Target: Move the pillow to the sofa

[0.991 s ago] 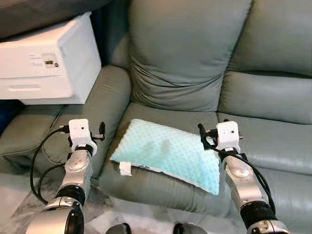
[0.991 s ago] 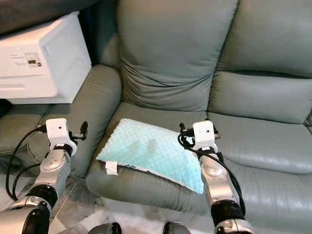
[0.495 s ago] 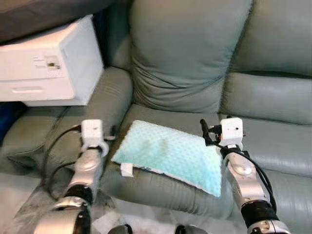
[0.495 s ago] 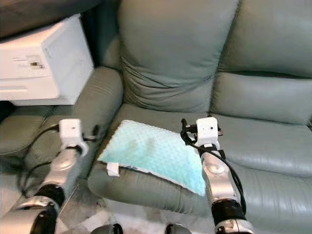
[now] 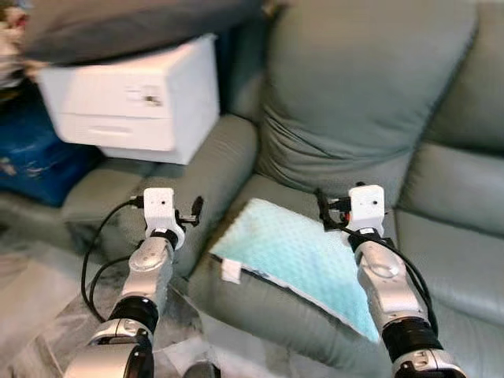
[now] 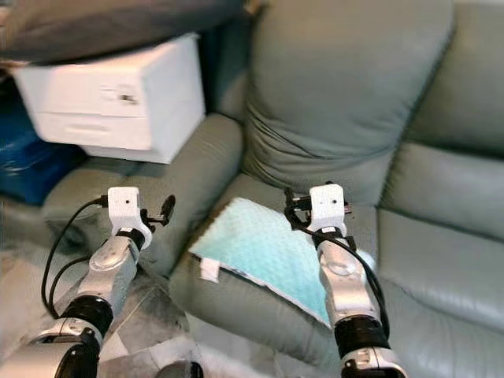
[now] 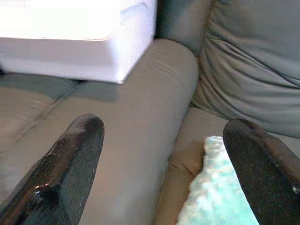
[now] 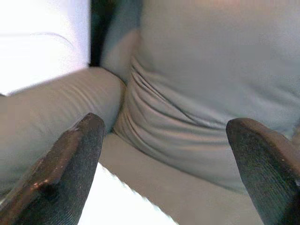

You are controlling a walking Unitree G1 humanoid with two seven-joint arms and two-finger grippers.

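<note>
We note the grey-green sofa (image 5: 354,94) as the largest item, its armrest (image 5: 213,169) at the robot's left and a plump back cushion (image 5: 346,102) behind the nearest seat. Beyond the armrest sits a white printer-like box (image 5: 134,106) with a dark cushion (image 5: 118,24) on top, and a blue item (image 5: 31,161) beside it, too blurred for us to identify.

The pillow (image 5: 303,260), pale turquoise with a dimpled cover, lies flat on the sofa seat, running from near the armrest side toward the front edge. Its nearest corner (image 5: 366,331) reaches or slightly overhangs the seat's front edge; we cannot tell which. A small white tag (image 5: 230,272) hangs at its other near corner.

The left gripper (image 7: 164,164) is held above the armrest, fingers spread wide apart and empty, with the pillow's edge just inside its view. The right gripper (image 8: 164,164) hovers above the back edge of the pillow, fingers likewise spread and holding nothing; we see no contact with the fabric.

We judge the task essentially complete, since the pillow rests on the sofa and both grippers are free. The main risk is the corner at the front edge: a soft pillow could slide off if the right arm (image 5: 386,291), which passes close over it, drags the cover while retracting. The wrist cable (image 5: 409,272) could also snag the fabric.
</note>
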